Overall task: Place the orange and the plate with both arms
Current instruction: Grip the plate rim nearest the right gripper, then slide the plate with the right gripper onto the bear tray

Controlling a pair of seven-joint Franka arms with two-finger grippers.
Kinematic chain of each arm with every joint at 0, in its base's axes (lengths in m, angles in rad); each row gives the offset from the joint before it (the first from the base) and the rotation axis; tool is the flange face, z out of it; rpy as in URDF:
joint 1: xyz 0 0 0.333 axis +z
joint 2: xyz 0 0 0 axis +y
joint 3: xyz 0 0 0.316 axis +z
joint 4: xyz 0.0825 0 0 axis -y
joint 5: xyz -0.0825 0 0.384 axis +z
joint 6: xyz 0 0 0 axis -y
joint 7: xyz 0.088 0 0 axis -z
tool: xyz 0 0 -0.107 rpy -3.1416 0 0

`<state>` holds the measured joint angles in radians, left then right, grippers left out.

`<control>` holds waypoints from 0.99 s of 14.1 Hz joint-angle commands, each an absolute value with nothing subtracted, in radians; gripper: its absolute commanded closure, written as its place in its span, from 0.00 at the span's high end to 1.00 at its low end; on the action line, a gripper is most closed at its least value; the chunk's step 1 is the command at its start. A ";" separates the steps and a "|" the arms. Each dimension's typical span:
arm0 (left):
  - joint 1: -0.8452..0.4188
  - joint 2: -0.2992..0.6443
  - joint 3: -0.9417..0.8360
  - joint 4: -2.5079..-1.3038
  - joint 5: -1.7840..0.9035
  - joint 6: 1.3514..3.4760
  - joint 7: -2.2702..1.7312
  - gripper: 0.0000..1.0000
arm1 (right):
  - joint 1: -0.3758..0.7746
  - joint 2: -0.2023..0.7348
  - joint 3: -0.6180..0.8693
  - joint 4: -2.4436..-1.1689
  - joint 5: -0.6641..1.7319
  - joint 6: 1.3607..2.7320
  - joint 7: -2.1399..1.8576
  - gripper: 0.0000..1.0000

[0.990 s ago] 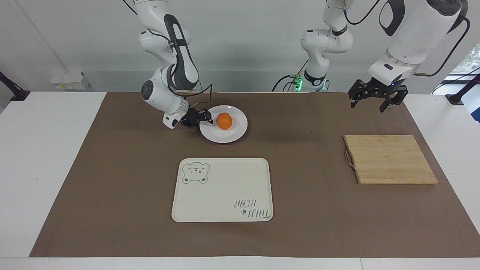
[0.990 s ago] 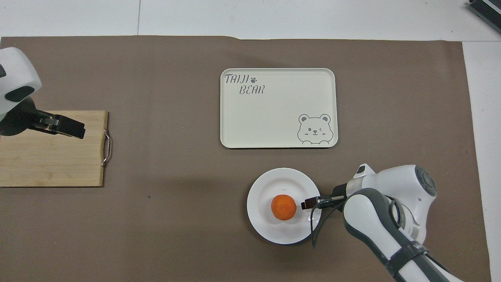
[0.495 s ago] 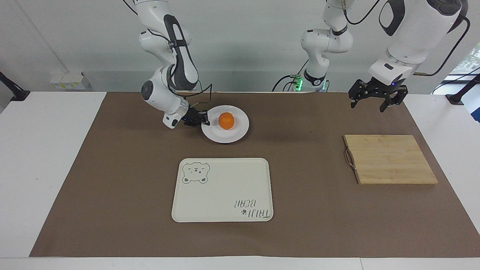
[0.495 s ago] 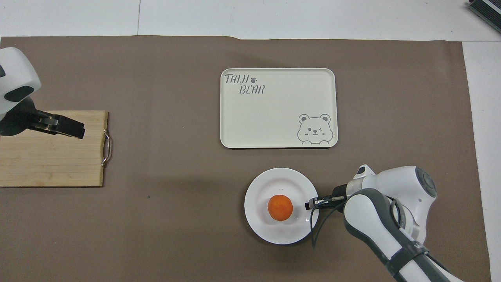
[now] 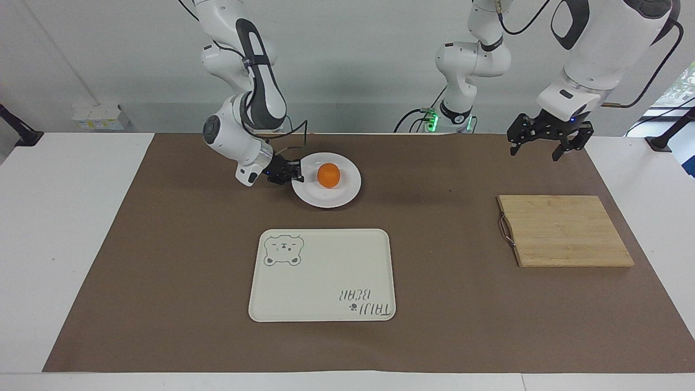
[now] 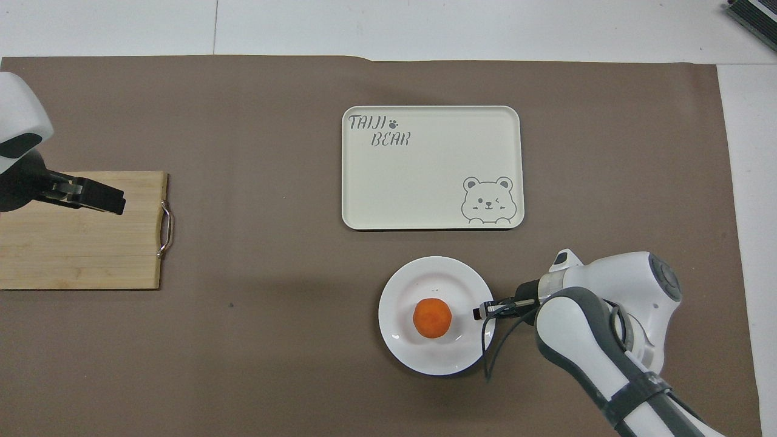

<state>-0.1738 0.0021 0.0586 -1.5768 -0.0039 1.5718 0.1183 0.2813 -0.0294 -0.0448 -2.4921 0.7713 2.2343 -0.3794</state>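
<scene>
My right gripper (image 5: 296,172) is low at the plate (image 5: 342,193), pinched shut on the rim at the edge toward my right arm's end of the table; in the overhead view my fingertips (image 6: 479,312) sit right on that rim. The plate is resting on the brown mat (image 5: 163,271). The orange (image 5: 328,175) sits in the middle of the plate, apart from my fingers. The plate lies nearer to me than the cream tray (image 5: 326,255) with the bear drawing, which lies flat on the mat with a strip of mat between the two. My left gripper (image 5: 548,142) waits in the air with its jaws spread wide and nothing between them, over the far half of the wooden cutting board (image 5: 564,231), toward my left arm's end of the table. The board lies flat on the mat, well apart from the tray and the plate.
</scene>
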 commanded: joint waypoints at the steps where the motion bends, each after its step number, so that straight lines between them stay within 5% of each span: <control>1: -0.166 -0.017 0.054 -1.591 0.015 1.571 0.109 1.00 | 0.267 -0.002 -0.044 -2.461 0.787 2.250 -0.406 0.00; 14: -0.166 -0.017 0.055 -1.591 0.015 1.571 0.109 1.00 | 0.149 0.015 -0.049 -2.287 0.845 2.028 -0.452 0.00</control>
<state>-0.1734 0.0004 0.0607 -1.5768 -0.0031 1.5718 0.1182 0.1805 -0.0124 -0.0507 -2.3307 0.7792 2.0739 -0.3880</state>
